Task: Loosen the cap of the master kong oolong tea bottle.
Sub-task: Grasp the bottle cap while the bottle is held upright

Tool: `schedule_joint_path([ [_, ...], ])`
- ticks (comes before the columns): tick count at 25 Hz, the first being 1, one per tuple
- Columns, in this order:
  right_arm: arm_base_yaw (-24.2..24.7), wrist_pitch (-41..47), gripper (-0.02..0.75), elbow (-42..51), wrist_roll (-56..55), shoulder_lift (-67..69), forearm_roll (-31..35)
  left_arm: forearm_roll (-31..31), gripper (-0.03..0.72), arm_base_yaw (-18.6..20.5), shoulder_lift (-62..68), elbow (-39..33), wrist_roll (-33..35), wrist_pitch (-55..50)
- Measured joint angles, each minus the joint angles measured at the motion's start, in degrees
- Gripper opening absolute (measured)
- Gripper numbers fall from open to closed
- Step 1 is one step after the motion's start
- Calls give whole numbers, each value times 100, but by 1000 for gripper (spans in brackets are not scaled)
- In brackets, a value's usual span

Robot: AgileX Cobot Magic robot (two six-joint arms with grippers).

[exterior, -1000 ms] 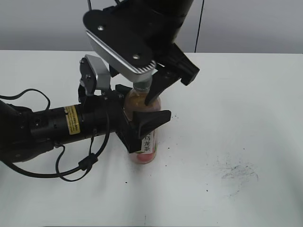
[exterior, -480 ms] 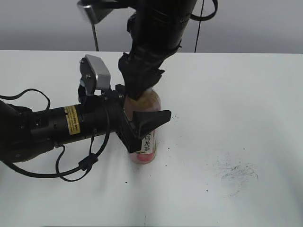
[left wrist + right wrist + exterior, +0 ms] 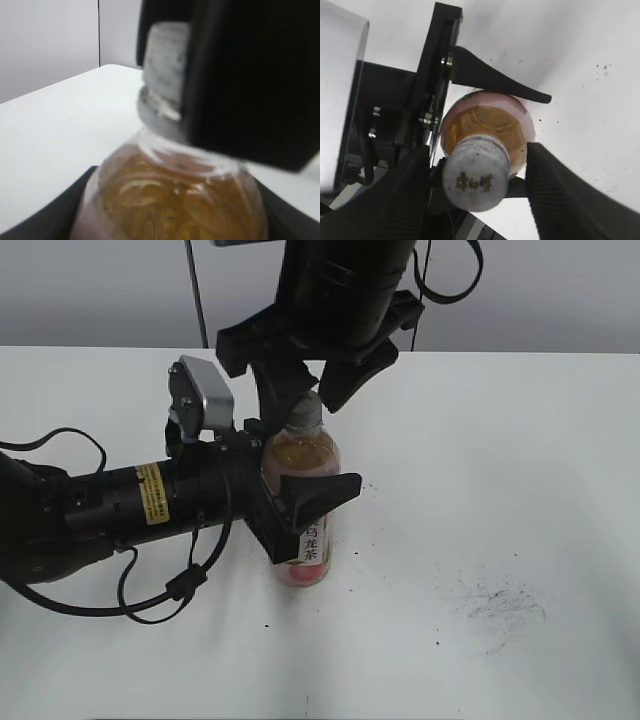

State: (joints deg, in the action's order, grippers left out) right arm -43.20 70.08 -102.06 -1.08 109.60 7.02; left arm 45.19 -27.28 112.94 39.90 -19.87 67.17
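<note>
On the white table (image 3: 520, 470), left end effector (image 3: 300, 505) clamps the amber-filled bottle (image 3: 305, 465); right end effector (image 3: 305, 405) straddles its cap (image 3: 476, 181), spread wide

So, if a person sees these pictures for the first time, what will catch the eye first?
First the tea bottle near the middle of the white table, standing upright with the left claw clamped around its body. Then the right claw above it, its jaws spread on either side of the grey cap, not gripping it. A dark smudge marks the table to the right.
</note>
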Motion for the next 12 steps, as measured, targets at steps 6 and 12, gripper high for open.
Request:
schedule_joint_path([
  [6, 0, 0, 424, 0, -105, 0, 0, 0, 447, 0, 0, 0, 0, 0],
  [12, 0, 0, 377, 0, -145, 0, 0, 0, 447, 0, 0, 0, 0, 0],
])
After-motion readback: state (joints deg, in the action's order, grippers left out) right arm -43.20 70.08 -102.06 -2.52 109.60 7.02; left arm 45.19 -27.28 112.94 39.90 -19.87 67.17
